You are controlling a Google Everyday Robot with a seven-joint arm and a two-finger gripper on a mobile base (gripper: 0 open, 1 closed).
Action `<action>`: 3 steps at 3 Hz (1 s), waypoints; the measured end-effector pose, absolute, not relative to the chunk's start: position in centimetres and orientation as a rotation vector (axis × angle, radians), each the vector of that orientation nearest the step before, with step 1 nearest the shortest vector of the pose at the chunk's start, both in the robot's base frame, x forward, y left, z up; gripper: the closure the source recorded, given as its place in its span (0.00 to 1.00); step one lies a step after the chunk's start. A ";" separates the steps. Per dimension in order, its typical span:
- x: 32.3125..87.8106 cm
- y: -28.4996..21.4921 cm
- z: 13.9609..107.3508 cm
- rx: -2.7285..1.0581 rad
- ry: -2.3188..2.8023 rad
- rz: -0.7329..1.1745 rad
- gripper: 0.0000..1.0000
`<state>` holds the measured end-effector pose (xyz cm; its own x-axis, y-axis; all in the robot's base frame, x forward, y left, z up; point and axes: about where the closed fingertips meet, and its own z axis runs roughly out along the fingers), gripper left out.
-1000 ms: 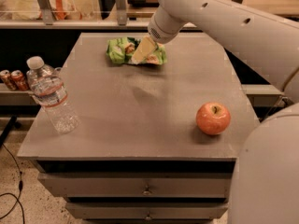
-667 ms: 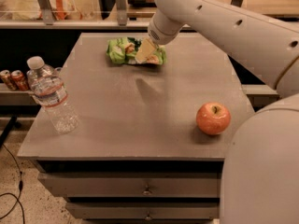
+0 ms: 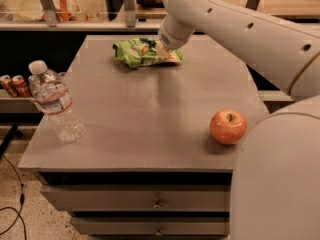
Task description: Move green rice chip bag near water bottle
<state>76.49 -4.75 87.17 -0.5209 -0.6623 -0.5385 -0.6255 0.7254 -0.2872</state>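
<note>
A grey surface (image 3: 150, 114) carries three things. The bag (image 3: 137, 53) lies flat and crinkled at about 12 o'clock, close to the far edge, its green side up with tan chip pictures showing. The claw (image 3: 162, 48) is down at the bag's 3 o'clock end, touching or just over it, at the tip of a white arm (image 3: 240, 29) that comes in from 2 o'clock. Whether the claw is clenched on the bag or released cannot be told, since the wrist and the bag hide its working end.

The bottle (image 3: 55, 104) stands at about 8 o'clock near the left edge. It leans a little in this view, white cap at the top and a red band on the label, and it is well apart from the bag. An apple (image 3: 228, 126) sits at about 4 o'clock, upright with its stem pit up, near the right front corner and partly beside the robot's white body.

Past the left edge, at 9 o'clock, two red cans (image 3: 15, 85) stand on a lower shelf behind the bottle. Below the surface are two drawers (image 3: 135, 201) with small knobs. A dark cable (image 3: 15, 204) lies on the floor at 7 o'clock.
</note>
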 end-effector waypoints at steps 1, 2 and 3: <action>76.5 -5.0 87.3 -0.965 2.293 -0.088 0.88; 76.5 -5.2 87.5 -0.957 2.296 -0.095 1.00; 76.3 -5.6 88.8 -0.952 2.265 -0.095 0.82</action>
<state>76.27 -5.57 88.78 -0.5099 -0.6576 -0.5546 -0.6090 0.7313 -0.3071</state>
